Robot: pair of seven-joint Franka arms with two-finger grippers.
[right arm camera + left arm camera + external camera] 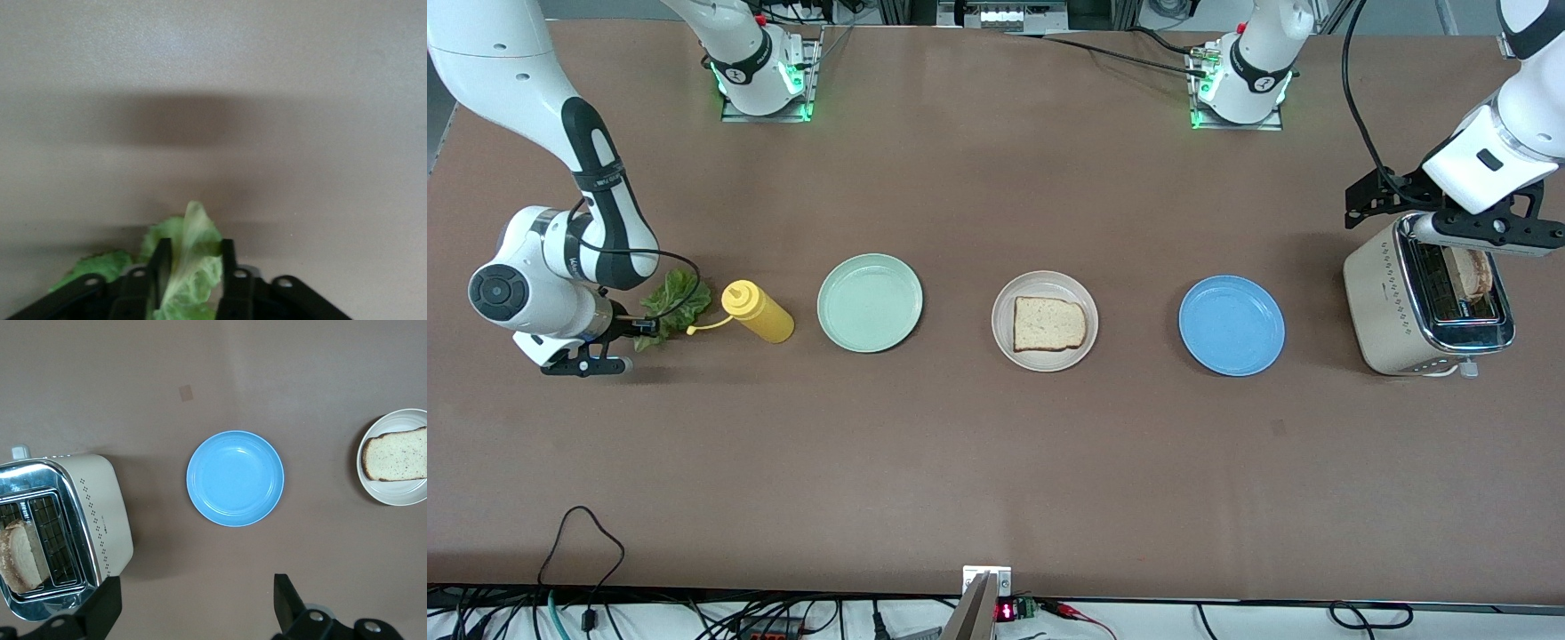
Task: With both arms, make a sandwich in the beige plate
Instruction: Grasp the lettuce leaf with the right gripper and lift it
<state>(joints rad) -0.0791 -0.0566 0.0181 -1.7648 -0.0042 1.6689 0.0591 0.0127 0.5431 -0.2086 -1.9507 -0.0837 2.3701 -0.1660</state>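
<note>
Right gripper [193,267] is pinching the lettuce leaf [671,302] at the frame's left edge, while the left gripper [193,607] hangs spread wide over the toaster [1427,302] at far right. One bread slice [1049,324] already sits in the beige plate [1045,360] mid-frame, so I'd say lettuce and the second slice [1472,274] in the toaster are left.
</note>
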